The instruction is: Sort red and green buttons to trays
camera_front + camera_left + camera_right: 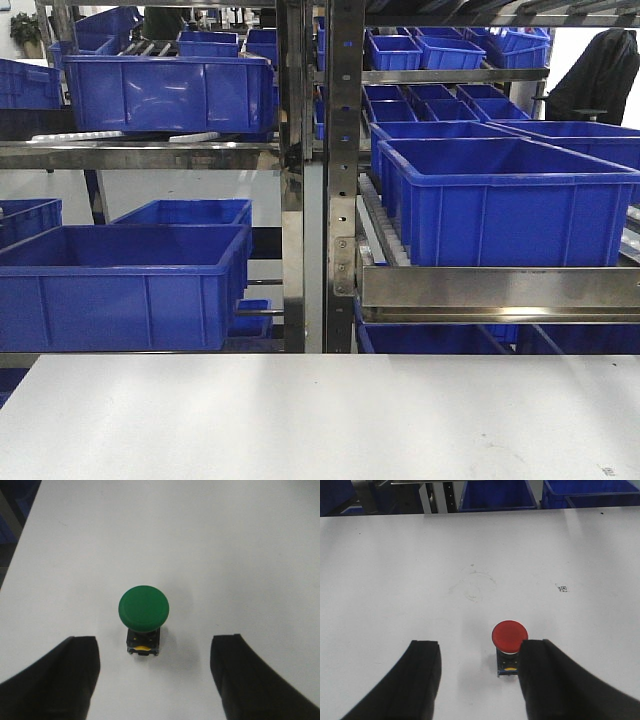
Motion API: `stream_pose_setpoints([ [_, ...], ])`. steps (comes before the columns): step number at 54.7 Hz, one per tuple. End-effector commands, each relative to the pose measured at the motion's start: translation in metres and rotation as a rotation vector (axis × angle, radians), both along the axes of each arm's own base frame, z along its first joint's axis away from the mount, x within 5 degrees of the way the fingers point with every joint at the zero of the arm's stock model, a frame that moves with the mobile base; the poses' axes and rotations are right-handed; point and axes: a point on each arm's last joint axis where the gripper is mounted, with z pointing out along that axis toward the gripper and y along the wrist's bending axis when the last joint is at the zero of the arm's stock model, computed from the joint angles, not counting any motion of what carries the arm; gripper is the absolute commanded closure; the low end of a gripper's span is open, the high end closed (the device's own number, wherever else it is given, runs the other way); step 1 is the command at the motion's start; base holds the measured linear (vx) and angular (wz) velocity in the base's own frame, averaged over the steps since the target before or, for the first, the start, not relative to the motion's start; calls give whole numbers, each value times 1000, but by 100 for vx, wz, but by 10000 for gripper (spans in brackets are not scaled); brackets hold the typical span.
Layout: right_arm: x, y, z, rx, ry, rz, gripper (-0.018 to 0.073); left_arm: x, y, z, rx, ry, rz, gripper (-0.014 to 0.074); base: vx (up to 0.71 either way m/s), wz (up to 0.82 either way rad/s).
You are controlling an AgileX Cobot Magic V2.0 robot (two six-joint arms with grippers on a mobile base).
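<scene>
Left pincer (152, 639): jaws wide, holding nothing. We see the green button (144, 607) between its two black fingers (55, 680), roughly centred in the gap and just ahead of the tips, clear of both. It stands upright on the white table (225, 540), cap up. The dark body underneath has a small yellow part on the side facing the pincer.

Right pincer (480, 645): jaws wide, nothing gripped. The red button (509, 634) stands upright on the table (395, 570), off-centre in the gap and right by the finger (555, 680) on the right of the wrist view. That finger covers part of the dark body, so we cannot tell whether they touch. The other finger is well apart from it. There is a yellow part on this body too.

Writing: ahead of the right pincer, off toward that same finger's side, a small black-and-white square marker (562, 588) sits on the table, too small to read. Faint scuff marks (477, 585) lie straight ahead of the pincer, beyond the red button.

Past the far table edge ahead of the right pincer we see blue crates (497, 494). The front view shows the table (320, 420) in the foreground and a metal rack (340, 150) behind it, with blue crates (120, 275) on its shelves.
</scene>
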Motion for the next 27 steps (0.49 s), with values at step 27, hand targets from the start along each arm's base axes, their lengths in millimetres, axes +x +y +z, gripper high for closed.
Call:
stream_pose_setpoints([
  [27, 2, -1, 7, -10, 10, -4, 132, 66, 1, -5, -18, -70, 33, 3, 0, 0],
])
